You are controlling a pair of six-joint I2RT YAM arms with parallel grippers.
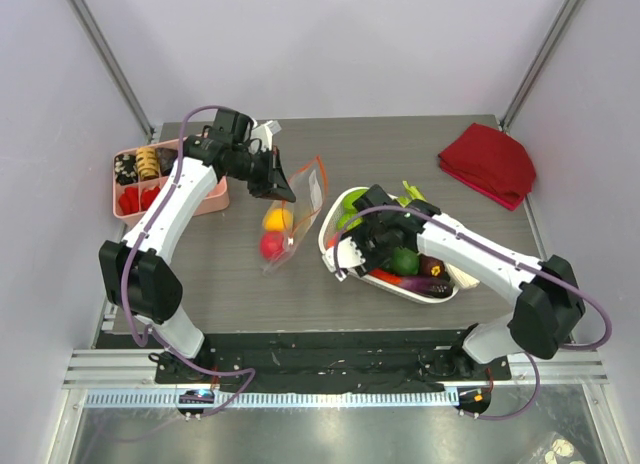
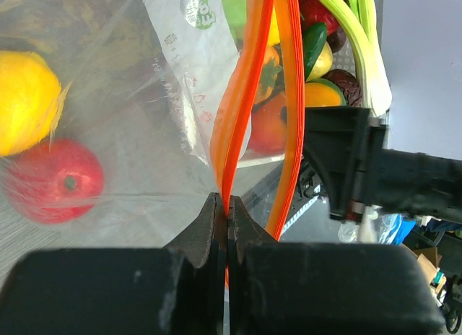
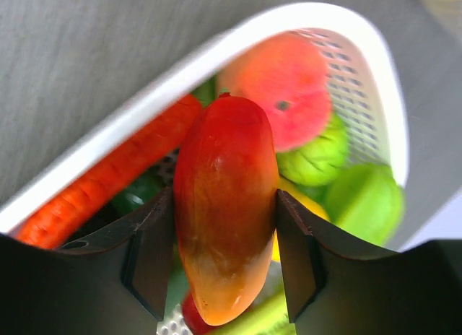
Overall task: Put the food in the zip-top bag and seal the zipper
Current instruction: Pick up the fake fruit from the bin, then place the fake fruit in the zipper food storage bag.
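Just left of centre in the top view, the left end effector (image 1: pixel 283 187) is pressed together on one strip of the red-orange zipper (image 2: pixel 238 118). The zip-top bag (image 1: pixel 297 219) slants down from there to the tabletop (image 1: pixel 400 154), its mouth gaping, with a yellow fruit (image 1: pixel 277 220) and a red fruit (image 1: pixel 270 246) showing through the clear plastic. Right of centre, the right end effector (image 3: pixel 225 234) is clamped on an oblong red-to-orange fruit (image 3: pixel 224 183) over the white mesh basket (image 3: pixel 130 104), which holds a carrot (image 3: pixel 108 176) and other food.
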